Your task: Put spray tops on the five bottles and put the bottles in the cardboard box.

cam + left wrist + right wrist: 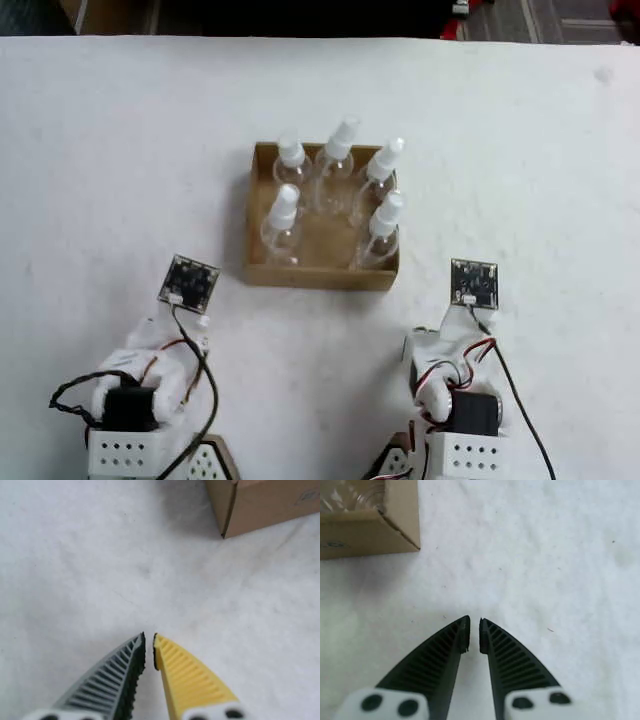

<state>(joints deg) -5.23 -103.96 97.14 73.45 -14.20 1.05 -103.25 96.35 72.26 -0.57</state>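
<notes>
High view: we see five bottles, spray tops on, upright in the cardboard box at centre of the table.
L gripper: at box's 7 o'clock, well apart from it; tips narrowed to a slit, holding nothing.
R gripper: at box's 5 o'clock, apart; tips likewise narrow, holding nothing.

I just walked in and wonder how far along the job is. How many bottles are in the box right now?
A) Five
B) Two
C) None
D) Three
A: the high view shows five bottles standing inside the box, three in the far row and two in the near row, each with a white spray top on it.
</notes>
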